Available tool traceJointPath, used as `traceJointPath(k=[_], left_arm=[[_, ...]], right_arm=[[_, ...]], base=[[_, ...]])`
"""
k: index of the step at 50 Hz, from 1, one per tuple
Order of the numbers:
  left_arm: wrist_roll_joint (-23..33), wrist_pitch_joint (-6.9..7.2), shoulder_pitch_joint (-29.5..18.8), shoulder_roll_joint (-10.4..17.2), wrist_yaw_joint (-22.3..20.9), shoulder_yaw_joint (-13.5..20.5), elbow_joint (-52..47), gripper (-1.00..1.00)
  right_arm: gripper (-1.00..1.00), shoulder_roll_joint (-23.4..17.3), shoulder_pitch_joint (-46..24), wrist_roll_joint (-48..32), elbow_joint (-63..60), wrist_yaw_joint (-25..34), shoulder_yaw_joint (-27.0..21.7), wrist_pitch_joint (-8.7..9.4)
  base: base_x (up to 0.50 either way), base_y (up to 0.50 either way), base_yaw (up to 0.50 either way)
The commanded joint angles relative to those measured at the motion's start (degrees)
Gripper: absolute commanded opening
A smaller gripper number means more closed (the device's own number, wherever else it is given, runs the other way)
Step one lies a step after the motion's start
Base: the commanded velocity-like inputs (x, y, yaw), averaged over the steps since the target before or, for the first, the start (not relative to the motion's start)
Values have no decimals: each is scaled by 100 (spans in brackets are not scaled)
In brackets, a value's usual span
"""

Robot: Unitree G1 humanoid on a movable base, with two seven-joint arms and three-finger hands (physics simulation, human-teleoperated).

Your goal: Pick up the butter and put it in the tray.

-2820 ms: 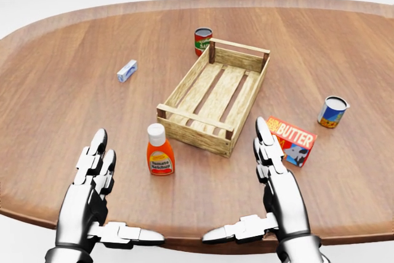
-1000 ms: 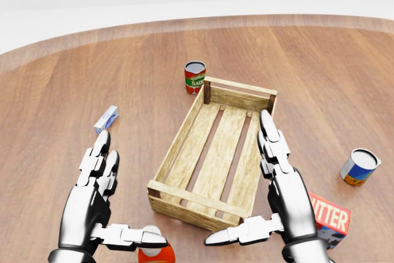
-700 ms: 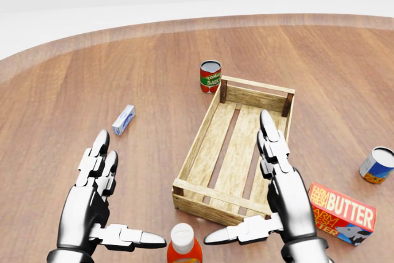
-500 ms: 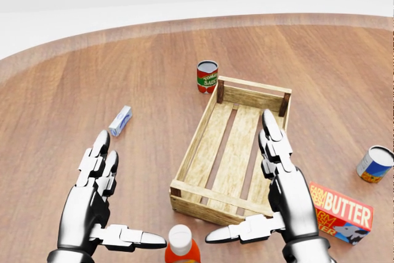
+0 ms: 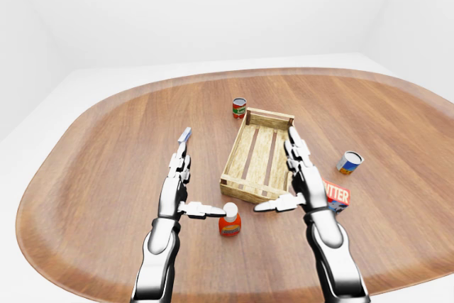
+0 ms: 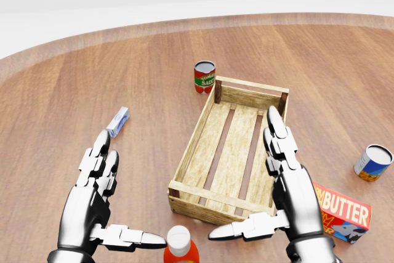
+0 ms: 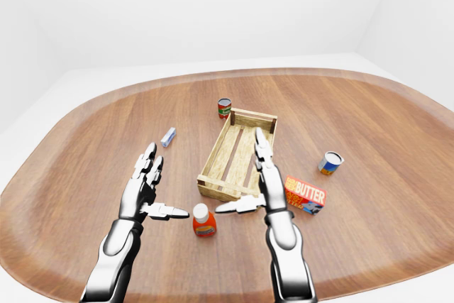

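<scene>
The butter [image 7: 306, 196] is a red box with white "BUTTER" lettering and a blue end panel, lying flat on the wooden counter [image 7: 85, 154] just right of the slatted tray [image 6: 228, 152]. Beside it the right hand [image 6: 289, 189] hovers spread open, empty; the left hand [image 6: 92, 201] likewise.

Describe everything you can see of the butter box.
The butter box is a flat rectangular carton, red and orange, with "BUTTER" in white capitals on top and a blue patch at one corner. It looks like printed cardboard, closed and undamaged. It lies flat on the wooden table, to the right of the wooden tray in the right-eye view, apart from it. The right hand, fingers open, stands beside its left end; whether they touch cannot be told.
</scene>
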Motion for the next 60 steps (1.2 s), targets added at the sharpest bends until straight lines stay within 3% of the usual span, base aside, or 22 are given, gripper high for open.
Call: traceJointPath(k=[1,2,11,22,33,60], left_arm=[[3,-3,12,0,-1,-5,-14,100],[1,8,17,0,-3,-5,-33,100],[14,-26,28,-4,1,-23,-2,100],[-4,2,19,1,7,1,-32,100],[-24,35,1,5,3,28,-57,100],[-32,21,-36,15,8,75,-38,100]], right_arm=[[100,-41,-93,-182,-37,-131,-168,416],[100,-38,-117,-224,-63,-184,-221,599],[100,-210,-42,-1012,-760,-14,-476,599],[100,-355,-46,-2702,-954,297,-536,599],[100,-367,-97,-3342,-1239,847,-800,599],[100,-497,-10,-4550,-996,1249,-1110,599]], base=[[0,0,0],[0,0,0],[0,0,0],[0,0,0],[0,0,0],[0,0,0]])
